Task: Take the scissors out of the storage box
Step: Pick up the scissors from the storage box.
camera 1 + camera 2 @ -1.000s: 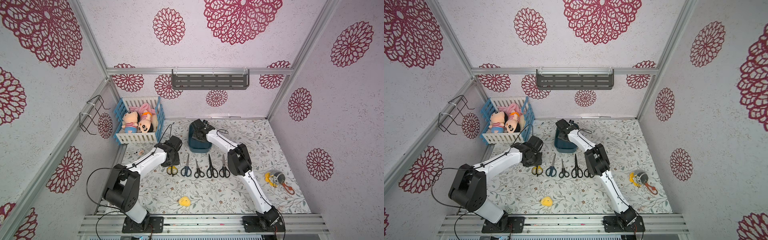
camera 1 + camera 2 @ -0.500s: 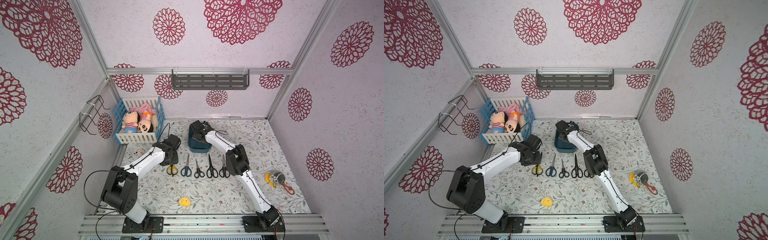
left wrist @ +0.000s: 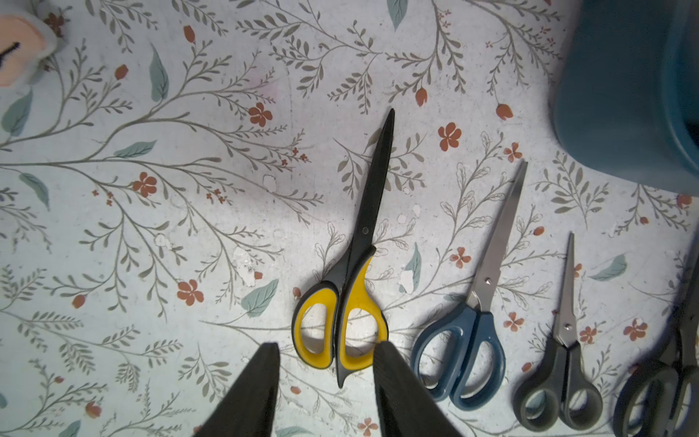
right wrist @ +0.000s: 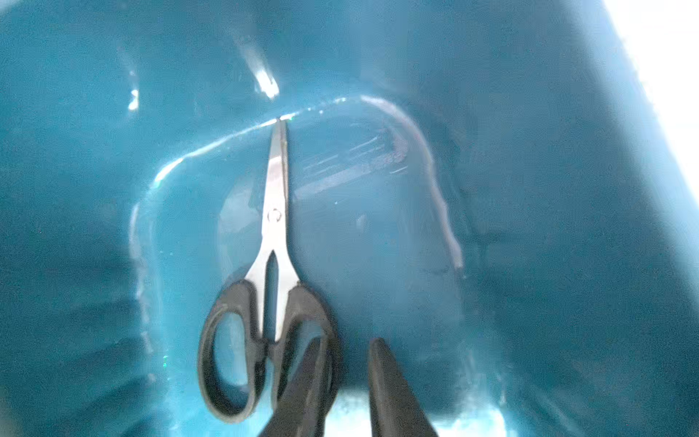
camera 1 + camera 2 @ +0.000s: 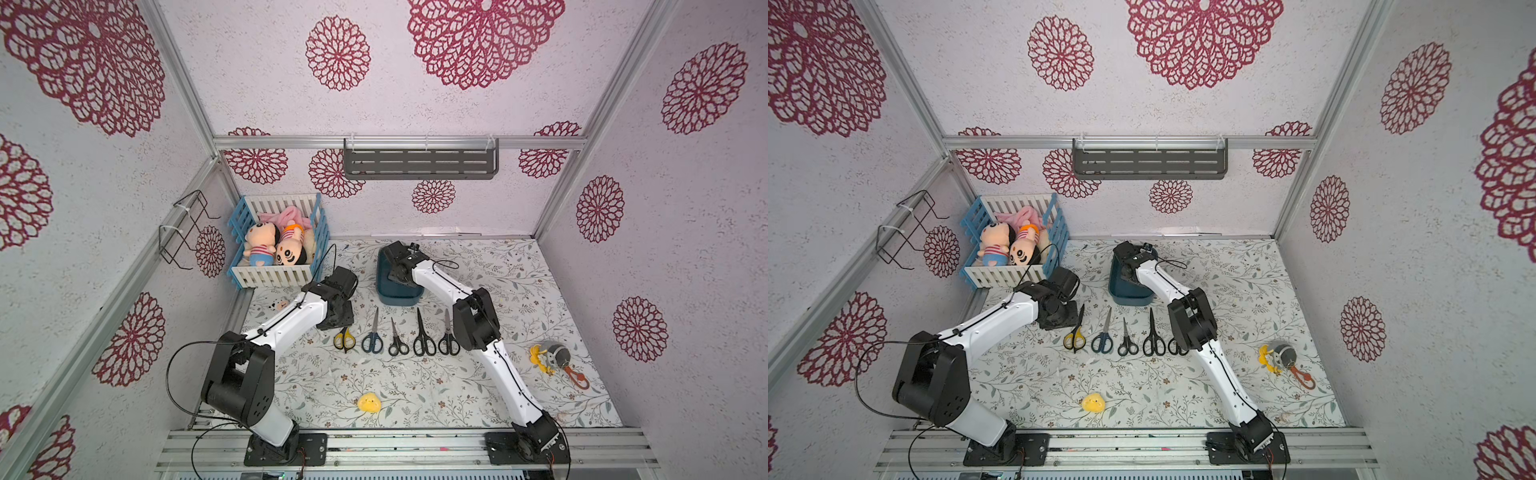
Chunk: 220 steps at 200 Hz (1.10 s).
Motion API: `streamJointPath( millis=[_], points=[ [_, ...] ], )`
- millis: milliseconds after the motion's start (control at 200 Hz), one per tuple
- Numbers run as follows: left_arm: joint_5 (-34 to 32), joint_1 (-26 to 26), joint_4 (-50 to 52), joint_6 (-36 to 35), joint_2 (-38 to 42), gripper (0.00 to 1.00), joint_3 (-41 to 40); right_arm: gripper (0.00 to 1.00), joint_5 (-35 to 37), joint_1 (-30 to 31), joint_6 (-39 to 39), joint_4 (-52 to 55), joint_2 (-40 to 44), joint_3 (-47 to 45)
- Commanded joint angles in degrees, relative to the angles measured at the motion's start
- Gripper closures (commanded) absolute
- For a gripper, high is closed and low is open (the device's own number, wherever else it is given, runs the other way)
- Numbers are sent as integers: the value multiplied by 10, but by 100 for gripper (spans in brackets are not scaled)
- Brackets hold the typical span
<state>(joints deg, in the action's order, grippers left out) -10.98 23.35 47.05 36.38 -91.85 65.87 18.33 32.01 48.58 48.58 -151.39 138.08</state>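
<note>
One pair of scissors (image 4: 274, 212) was seen flat inside the storage box (image 4: 567, 189), a black handle loop straddled by the right gripper's (image 4: 346, 340) narrowly parted jaws; if pinched shallowly, the pair could be dropped.

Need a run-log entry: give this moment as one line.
table: five scissors | box: one pair | right tool: open astride its handle | left tool: open, empty
</note>
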Motion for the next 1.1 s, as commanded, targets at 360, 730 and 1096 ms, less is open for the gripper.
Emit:
streamJointPath(
  millis=[360, 730, 1096],
  points=[
    [-4, -12, 10, -11, 9, 58, 14, 86, -37, -13, -29, 27, -15, -15],
    [-2, -12, 7, -9, 7, 58, 16, 77, -54, -14, -97, -6, 17, -65],
    [-7, -13, 13, -12, 9, 58, 25, 97, -78, -21, -99, 24, -2, -63]
  ],
)
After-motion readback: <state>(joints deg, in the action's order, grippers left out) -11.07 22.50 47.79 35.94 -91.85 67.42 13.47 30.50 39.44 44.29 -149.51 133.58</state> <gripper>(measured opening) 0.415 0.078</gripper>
